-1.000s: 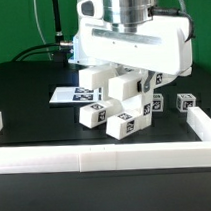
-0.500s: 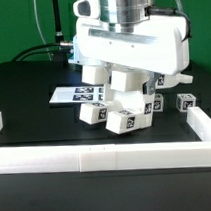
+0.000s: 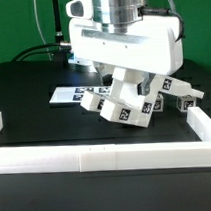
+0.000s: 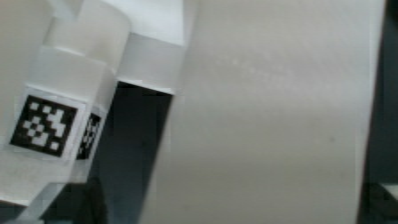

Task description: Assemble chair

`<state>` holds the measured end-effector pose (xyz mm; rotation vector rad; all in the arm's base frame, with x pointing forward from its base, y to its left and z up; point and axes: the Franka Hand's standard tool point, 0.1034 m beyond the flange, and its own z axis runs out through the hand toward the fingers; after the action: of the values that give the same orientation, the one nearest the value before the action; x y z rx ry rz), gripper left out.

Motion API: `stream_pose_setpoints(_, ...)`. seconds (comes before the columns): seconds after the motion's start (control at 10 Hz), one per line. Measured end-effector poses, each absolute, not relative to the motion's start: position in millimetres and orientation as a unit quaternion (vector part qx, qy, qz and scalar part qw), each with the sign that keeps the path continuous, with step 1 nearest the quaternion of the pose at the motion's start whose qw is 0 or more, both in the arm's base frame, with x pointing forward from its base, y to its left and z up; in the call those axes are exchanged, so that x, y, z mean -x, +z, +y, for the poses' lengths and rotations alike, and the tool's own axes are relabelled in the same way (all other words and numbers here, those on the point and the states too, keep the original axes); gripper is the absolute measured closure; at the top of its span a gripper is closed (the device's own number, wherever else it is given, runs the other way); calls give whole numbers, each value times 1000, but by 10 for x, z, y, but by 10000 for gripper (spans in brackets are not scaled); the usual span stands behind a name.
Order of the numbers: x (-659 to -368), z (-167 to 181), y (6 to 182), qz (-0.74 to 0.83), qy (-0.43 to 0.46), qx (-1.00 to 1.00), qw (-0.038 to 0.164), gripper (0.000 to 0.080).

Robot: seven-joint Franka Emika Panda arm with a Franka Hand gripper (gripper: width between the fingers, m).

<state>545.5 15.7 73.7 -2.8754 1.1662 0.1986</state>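
Note:
The chair (image 3: 121, 107) is a cluster of white blocky pieces with black-and-white tags, standing tilted on the black table just under my hand. My gripper (image 3: 127, 84) hangs over it, its dark fingers spread either side of the body's upper piece, open and not clamping it. In the wrist view a broad white panel of the chair (image 4: 267, 110) fills most of the picture, and a tagged white piece (image 4: 63, 120) lies beside it. My fingertips show at the bottom corners there.
The marker board (image 3: 69, 94) lies flat behind the chair toward the exterior view's left. Two loose tagged white pieces (image 3: 185, 95) sit on the exterior view's right. A long low white border rail (image 3: 106, 154) runs along the front, with ends rising at both sides.
The fingers have spread apart and let go of the chair body. The body has tipped over to a slant, and my hand has shifted slightly toward the exterior view's left.

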Motion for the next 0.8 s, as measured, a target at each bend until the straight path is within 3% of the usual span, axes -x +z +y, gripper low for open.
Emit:
stream_pose_setpoints(0.2,-5473,146,796,372,64,926,18,151)
stream_pose_setpoints(0.6,-5378,149,1415,370,84,924,42,151)
stream_pose_setpoints(0.8,-5336,186,1451,374,83,923,43,151)
